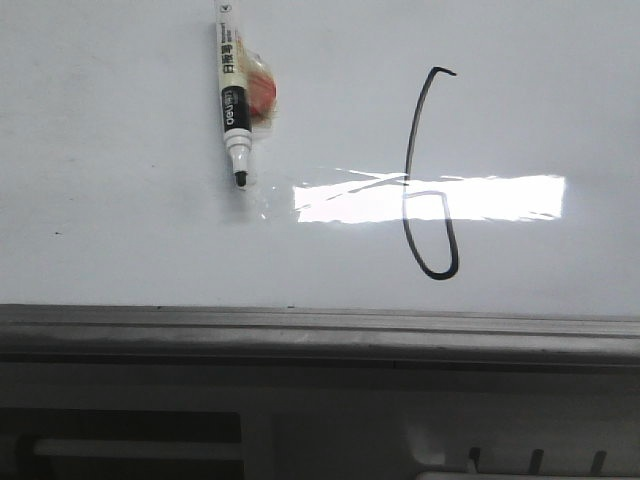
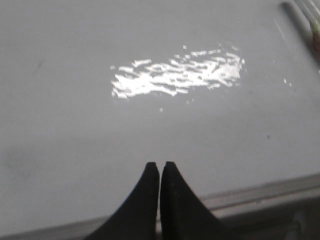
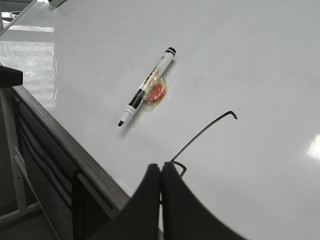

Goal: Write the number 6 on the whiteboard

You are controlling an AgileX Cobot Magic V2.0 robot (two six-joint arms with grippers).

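The thin black marker number 6 (image 1: pixel 428 180) stood on the glossy white whiteboard (image 1: pixel 120 230), right of an uncapped white marker pen (image 1: pixel 233 100). Both grippers' fingers, left (image 2: pixel 160 167) and right (image 3: pixel 161 170), were pressed together, holding nothing.

A: Front cam looks straight over the whiteboard (image 1: pixel 120 200), pretty close.
B: Yep, wrist cams sit low by its rail; right one shares the marker (image 3: pixel 147 86) and 6 (image 3: pixel 202 134).

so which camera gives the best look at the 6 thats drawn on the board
The front view: the number 6 shows whole there, from hooked top to closed bottom loop, though glare crosses its middle. The right wrist view catches only the stem, hook and top of the loop; the right gripper hides the rest. The left wrist view shows bare whiteboard, no 6.
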